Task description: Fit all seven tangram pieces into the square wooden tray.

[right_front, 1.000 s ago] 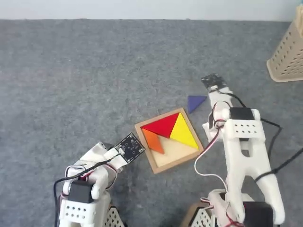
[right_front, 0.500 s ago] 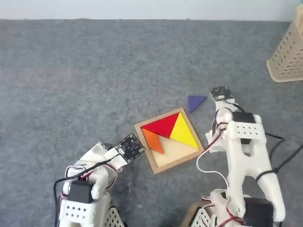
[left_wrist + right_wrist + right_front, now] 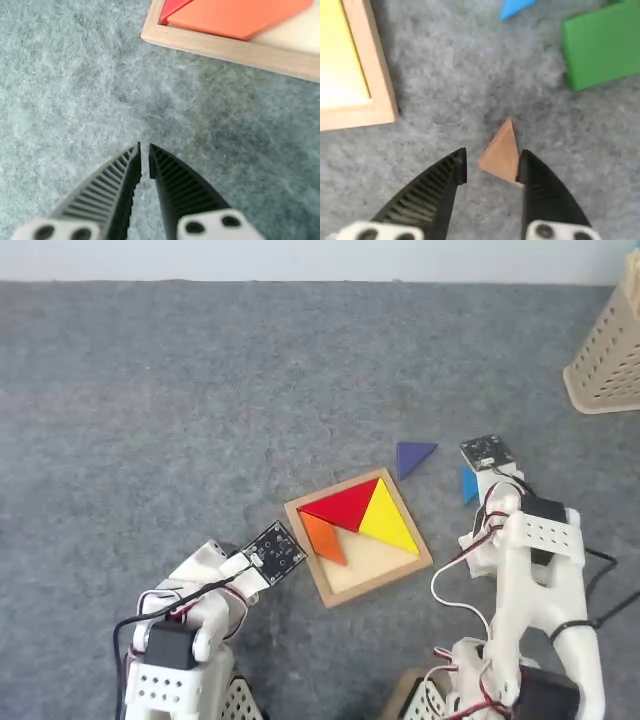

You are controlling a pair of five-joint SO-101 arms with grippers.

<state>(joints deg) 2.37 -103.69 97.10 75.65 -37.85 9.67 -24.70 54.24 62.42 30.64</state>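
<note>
Spread apart, the right jaws stand on either side of a small tan triangle (image 3: 501, 152) lying flat on the grey tabletop (image 3: 200, 390), with the piece close against one of them. Just beyond it lie a green piece (image 3: 602, 47) and the tip of a light blue piece (image 3: 517, 7), with the wooden tray (image 3: 377, 75) off to one side, a yellow triangle (image 3: 340, 50) inside it.

The left jaws are pressed almost together with nothing between them, pointing down at bare tabletop near one edge of the tray.

From above, the tray sits low in the middle of the frame. It holds a red triangle (image 3: 345, 505), the yellow triangle and an orange piece (image 3: 323, 537); its lower part shows bare wood. A dark blue triangle (image 3: 413, 455) lies just past its upper corner, and the light blue piece lies to the right, beside the right arm (image 3: 535, 570). The left arm (image 3: 190, 620) is at lower left, and a slotted basket (image 3: 610, 350) stands at upper right.
</note>
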